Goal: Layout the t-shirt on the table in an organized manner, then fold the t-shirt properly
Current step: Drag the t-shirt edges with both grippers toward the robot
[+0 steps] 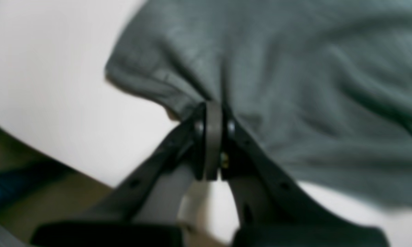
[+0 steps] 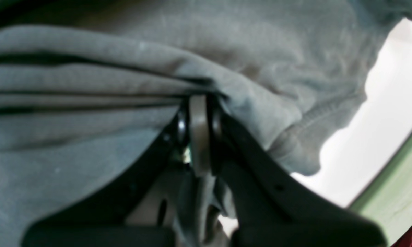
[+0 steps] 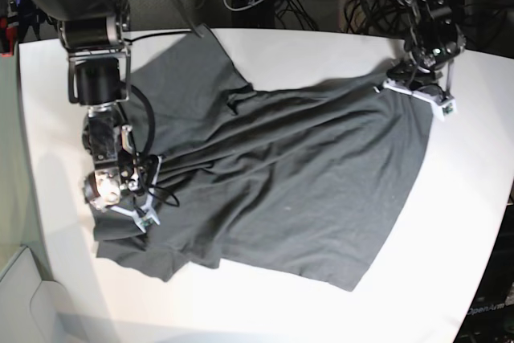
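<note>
Item 1, the t-shirt [image 3: 281,174]: dark grey, lying spread but rumpled on the table [image 3: 321,50], creased diagonally between our two grips. We judge it is held at two opposite points so it can be drawn taut and flattened; the laying-out step looks unfinished and no fold has been made.

Item 2, left gripper [image 1: 212,113]: jaws pressed together on a pinch of the t-shirt's edge [image 1: 295,85]. Cloth fans away ahead of the tips and to their right; bare table [image 1: 55,85] lies to their left. In the base view this gripper [image 3: 418,86] sits at the shirt's far corner.

Item 3, right gripper [image 2: 199,103]: jaws clamped on bunched cloth [image 2: 89,85], with folds stacked to its left and over it. A hemmed edge hangs just to its right, possibly a sleeve; the blur keeps us from being sure. In the base view it [image 3: 128,202] sits over the shirt's crumpled end.

Item 4, room to move: open table lies beyond each gripper on its outer side, so we judge there is space to pull apart. The table's rim [image 2: 391,144] is near the right gripper on its right, which limits travel there; beside the left gripper the margin is also narrow.
</note>
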Action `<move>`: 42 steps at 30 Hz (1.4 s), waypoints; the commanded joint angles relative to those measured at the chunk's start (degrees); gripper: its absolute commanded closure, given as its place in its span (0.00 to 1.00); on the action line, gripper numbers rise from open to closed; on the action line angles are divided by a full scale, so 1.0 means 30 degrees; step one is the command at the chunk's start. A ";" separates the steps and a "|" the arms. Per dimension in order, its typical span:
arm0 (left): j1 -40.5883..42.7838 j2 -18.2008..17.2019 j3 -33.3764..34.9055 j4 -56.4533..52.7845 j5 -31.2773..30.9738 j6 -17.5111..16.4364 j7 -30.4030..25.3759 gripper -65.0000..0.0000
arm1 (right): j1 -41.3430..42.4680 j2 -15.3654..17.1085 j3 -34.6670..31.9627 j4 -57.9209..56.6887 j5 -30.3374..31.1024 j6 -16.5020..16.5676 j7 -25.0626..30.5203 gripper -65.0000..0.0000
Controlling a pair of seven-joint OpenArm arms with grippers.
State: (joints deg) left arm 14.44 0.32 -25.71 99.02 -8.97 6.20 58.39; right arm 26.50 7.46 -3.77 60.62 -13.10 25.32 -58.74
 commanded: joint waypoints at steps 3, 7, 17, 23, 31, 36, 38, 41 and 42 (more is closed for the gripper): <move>-0.0109 0.0495 0.0029 0.2494 -0.0159 0.0030 0.1562 1.00 | 0.0793 0.0076 -0.0164 0.1434 -0.0101 -0.0016 -0.0127 1.00; -0.0431 0.0349 0.0000 0.5190 -0.0159 0.0030 0.3144 1.00 | 0.0119 0.0779 -0.0252 0.5068 -0.0101 -0.0016 -0.1651 1.00; 0.0712 -0.2318 0.0000 0.5337 -0.0159 0.0030 0.3760 0.99 | -0.5332 0.1395 -0.0252 1.5354 0.0045 0.0072 -0.5226 0.81; 0.2265 -0.3666 0.0205 0.5337 -0.0159 0.0000 0.2207 0.72 | -0.9640 0.1395 -0.1630 1.7346 0.0075 0.0102 -0.5050 0.67; 0.3876 -0.5805 0.2667 0.4370 0.0016 0.0000 -0.1017 0.42 | -1.2599 0.1307 -0.3183 1.7376 -0.0043 0.0102 -0.3497 0.60; 0.3876 -0.5717 0.2637 0.2377 0.1452 0.0000 -0.2951 0.30 | -1.2863 0.1336 -0.3095 1.7376 -0.0072 0.0102 -0.3497 0.60; 0.3759 -0.5688 0.2637 0.1351 0.1921 0.0000 -0.3801 0.26 | -1.2863 0.1365 -0.3095 1.7376 -0.0072 0.0102 -0.3497 0.60; 0.3701 -0.5629 0.2637 0.0414 0.1892 0.0000 -0.4738 0.24 | -1.2892 0.1395 -0.3066 1.7376 -0.0072 0.0102 -0.3526 0.60; 0.3642 -0.5600 0.2637 0.0208 0.1892 0.0000 -0.5031 0.23 | -1.2922 0.1395 -0.3066 1.7376 -0.0072 0.0102 -0.3526 0.60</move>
State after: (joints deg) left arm 25.69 -15.99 -17.50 98.87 -3.62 5.96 44.10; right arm -12.47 11.29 -13.19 111.77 -13.08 25.71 -69.63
